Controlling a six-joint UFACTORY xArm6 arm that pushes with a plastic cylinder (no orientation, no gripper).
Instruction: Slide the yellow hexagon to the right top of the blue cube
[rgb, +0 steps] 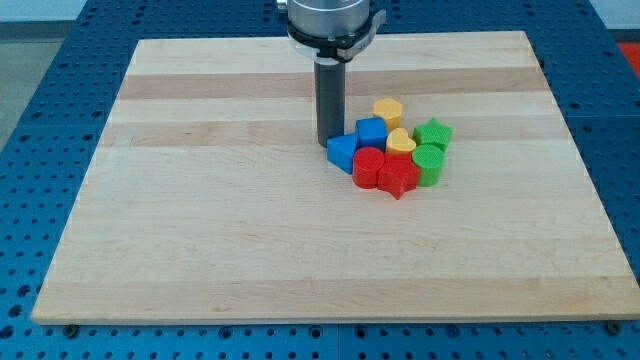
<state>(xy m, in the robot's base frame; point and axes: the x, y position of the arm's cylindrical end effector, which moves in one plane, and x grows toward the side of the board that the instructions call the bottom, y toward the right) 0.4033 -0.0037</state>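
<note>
Tool, a plain rod grasping nothing: my tip (329, 145) is sitting just left of the blue cube (371, 132). Yellow hexagon (388, 110) is already lying at its upper right; advise gentle nudging only.

Bright, even overhead lighting, sharp focus throughout.
The wooden board (200, 200) shows no glare; only small, soft shadows sit under the blocks (392, 150).
</note>
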